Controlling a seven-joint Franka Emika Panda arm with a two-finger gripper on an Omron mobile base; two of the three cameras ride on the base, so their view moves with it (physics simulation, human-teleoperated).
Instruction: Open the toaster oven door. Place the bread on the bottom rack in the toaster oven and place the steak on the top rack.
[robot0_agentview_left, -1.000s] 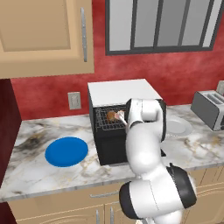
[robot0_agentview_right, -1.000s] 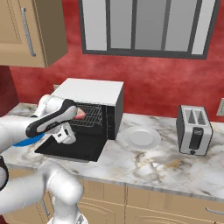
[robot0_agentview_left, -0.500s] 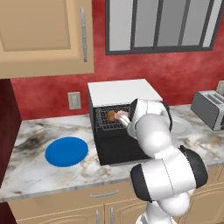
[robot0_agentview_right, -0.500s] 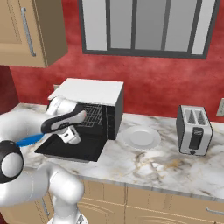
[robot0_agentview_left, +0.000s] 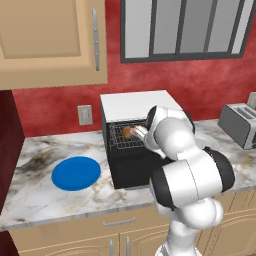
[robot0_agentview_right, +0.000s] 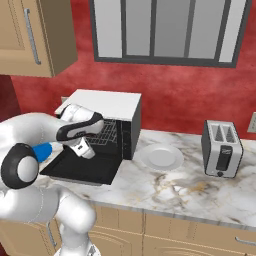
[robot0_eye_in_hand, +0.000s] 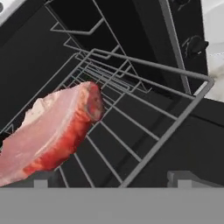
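Oven: the large boxy black toaster oven with a flat white top stood on the marbled grey-and-white stone counter against the red wall, at about 12 o'clock from the base.
Door: the black front-panel toaster oven door lay swung down flat toward the counter edge, cavity open.
Rack: the grey wire rack was pulled forward out of the cavity; in the hand view its front corner sat toward 3 o'clock.
Steak: the pink and red raw slab of steak lay on that rack, toward 8 o'clock in the hand view; in the left base view it showed as a pink piece by the gripper fingers. Which rack level this was could not be told for certain.
Gripper: the two-finger gripper was at the oven opening with its jaws spread wide; one grey fingertip sat under the steak's near edge, the other well off to 4 o'clock, so nothing was clamped.
Plates: a round blue plate lay at 9 o'clock from the oven; a round white plate lay at 3 o'clock.
Toaster: a small silver slot toaster stood beyond the white plate, further toward 3 o'clock.
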